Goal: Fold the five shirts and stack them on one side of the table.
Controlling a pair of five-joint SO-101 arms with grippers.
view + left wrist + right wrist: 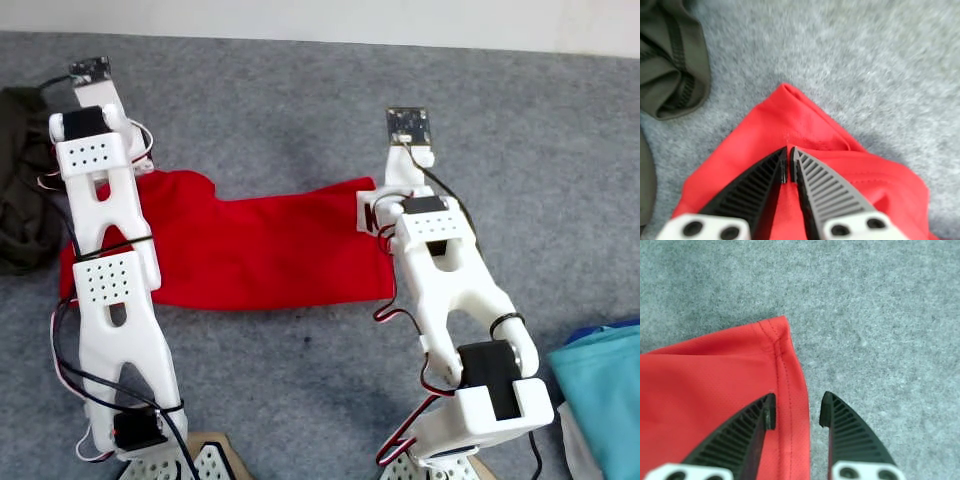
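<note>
One red shirt, one olive shirt, one teal shirt.

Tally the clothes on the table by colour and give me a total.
Red shirt: 1
Dark green garment: 1
Teal shirt: 1
Total: 3 that can be counted for sure.
A blue strip and a white strip show at the teal one's edges. Too little of them shows to tell whether they are separate shirts.
</note>
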